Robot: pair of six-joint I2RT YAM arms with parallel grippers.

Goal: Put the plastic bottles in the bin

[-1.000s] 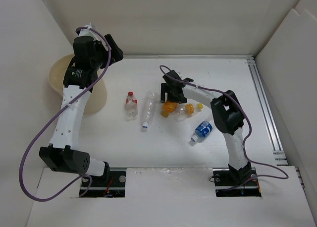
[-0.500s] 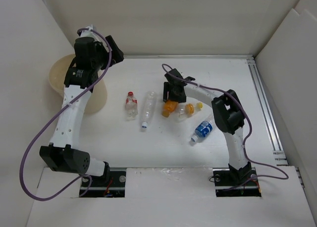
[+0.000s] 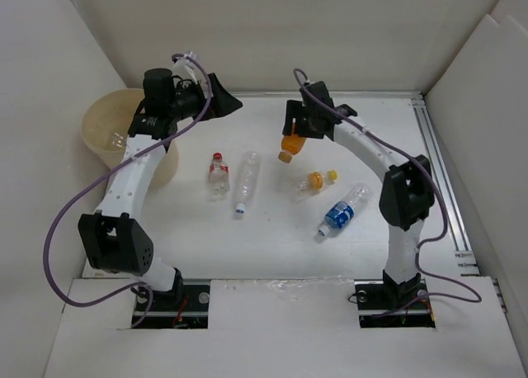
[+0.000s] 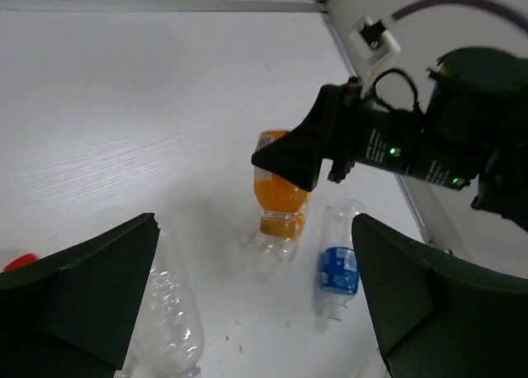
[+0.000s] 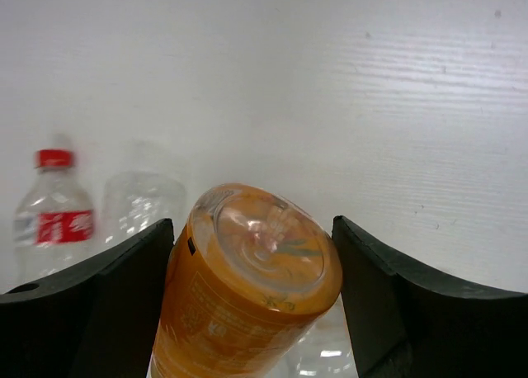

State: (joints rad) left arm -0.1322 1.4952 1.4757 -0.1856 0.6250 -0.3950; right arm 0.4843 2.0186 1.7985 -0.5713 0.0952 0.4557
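Observation:
My right gripper point(image 3: 299, 130) is shut on the orange bottle point(image 3: 290, 145) and holds it above the table, cap down; the bottle fills the right wrist view point(image 5: 247, 287) and shows in the left wrist view point(image 4: 280, 192). On the table lie a red-capped bottle point(image 3: 218, 172), a clear white-capped bottle point(image 3: 247, 180), a yellow-orange-capped bottle point(image 3: 315, 181) and a blue-label bottle point(image 3: 341, 213). The tan bin point(image 3: 106, 124) stands at the far left, something clear inside. My left gripper point(image 3: 224, 101) is open and empty, right of the bin.
White walls enclose the table on three sides. A metal rail point(image 3: 437, 172) runs along the right edge. Purple cables hang from both arms.
My right gripper has lifted the orange bottle off the table and moved it toward the back. My left arm has swung away from over the bin, its gripper now pointing right.

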